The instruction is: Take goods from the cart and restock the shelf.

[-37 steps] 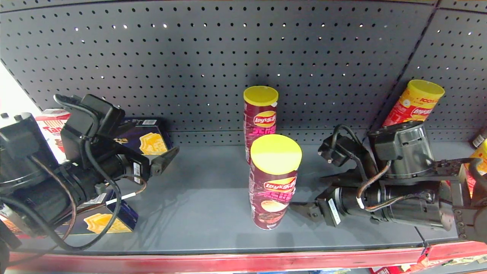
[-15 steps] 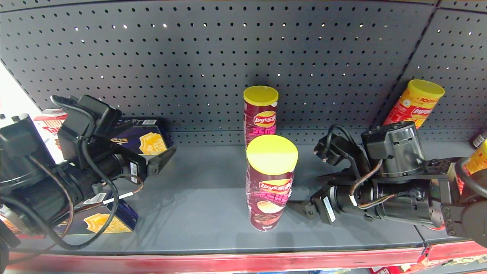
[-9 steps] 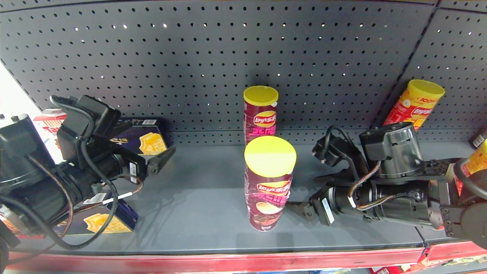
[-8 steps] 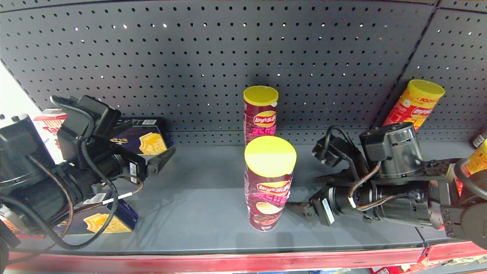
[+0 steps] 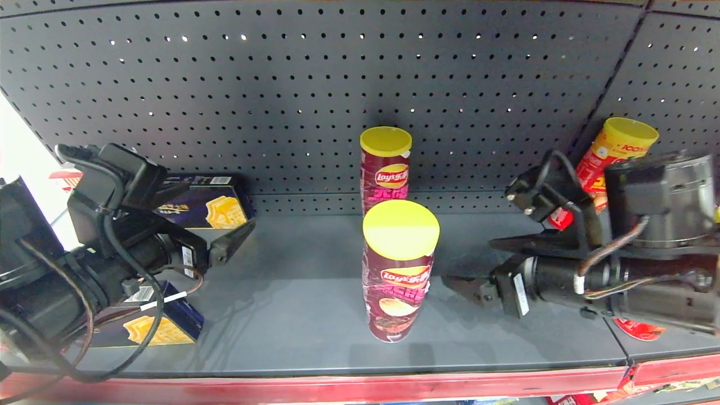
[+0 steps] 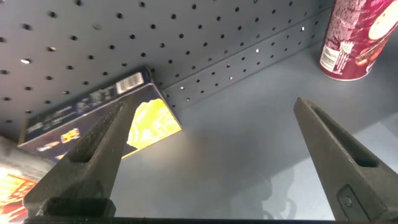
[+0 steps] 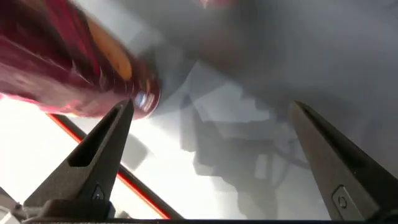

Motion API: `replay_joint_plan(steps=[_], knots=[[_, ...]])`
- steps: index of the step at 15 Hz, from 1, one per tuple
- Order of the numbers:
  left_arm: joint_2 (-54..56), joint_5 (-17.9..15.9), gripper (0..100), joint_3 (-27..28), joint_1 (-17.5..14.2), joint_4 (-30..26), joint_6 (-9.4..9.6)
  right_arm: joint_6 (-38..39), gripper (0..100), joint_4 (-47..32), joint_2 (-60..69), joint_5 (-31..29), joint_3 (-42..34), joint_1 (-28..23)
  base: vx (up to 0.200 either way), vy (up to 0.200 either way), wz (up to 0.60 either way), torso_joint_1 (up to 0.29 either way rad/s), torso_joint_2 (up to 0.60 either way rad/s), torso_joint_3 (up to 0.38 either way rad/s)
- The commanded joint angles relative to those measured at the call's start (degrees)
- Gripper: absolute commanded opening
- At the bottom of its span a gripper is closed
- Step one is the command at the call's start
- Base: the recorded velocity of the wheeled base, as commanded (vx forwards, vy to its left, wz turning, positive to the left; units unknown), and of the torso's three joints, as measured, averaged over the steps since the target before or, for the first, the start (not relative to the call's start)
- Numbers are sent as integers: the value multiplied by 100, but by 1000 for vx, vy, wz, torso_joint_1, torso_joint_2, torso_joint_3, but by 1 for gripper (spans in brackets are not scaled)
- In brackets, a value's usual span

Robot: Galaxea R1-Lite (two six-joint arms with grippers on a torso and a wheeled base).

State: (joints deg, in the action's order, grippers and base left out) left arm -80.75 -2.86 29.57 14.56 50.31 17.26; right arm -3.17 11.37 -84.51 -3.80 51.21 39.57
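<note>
A maroon chips can point(image 5: 398, 281) with a yellow lid stands upright on the grey shelf point(image 5: 304, 315), near its front. A second maroon can point(image 5: 385, 169) stands behind it against the pegboard. My right gripper point(image 5: 478, 264) is open and empty, a short way to the right of the front can. In the right wrist view that gripper point(image 7: 212, 107) is spread wide, with the can point(image 7: 74, 62) blurred off to one side. My left gripper point(image 5: 222, 225) hangs open and empty at the shelf's left. The left wrist view has this gripper point(image 6: 212, 104) over bare shelf, the rear can point(image 6: 351, 34) farther off.
Two dark blue cracker boxes point(image 5: 211, 199) point(image 5: 152, 326) lie at the left by my left arm. A red and yellow can point(image 5: 616, 149) stands by the pegboard at the back right. A red strip point(image 5: 337, 385) edges the shelf front. Open shelf floor lies between the left boxes and the cans.
My right arm has risen, leaving the front can standing on the shelf. My left arm has slid a little to the left.
</note>
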Motion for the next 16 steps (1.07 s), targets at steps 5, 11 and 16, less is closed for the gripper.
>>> replay_joint_plan(steps=[5,11,16], knots=[[1246,-21,100,-883,645,14,-4,-17,100,-74,3151,-112,-946,24,0,0,0,0,0,0],[2432,401,100,-1349,1032,-65,-4,-8,100,-935,6376,-112,-2528,-169,0,0,0,0,0,0],[3654,858,100,-1551,1032,-1094,-4,-8,100,-2051,7923,-112,-3144,-336,0,0,0,0,0,0]])
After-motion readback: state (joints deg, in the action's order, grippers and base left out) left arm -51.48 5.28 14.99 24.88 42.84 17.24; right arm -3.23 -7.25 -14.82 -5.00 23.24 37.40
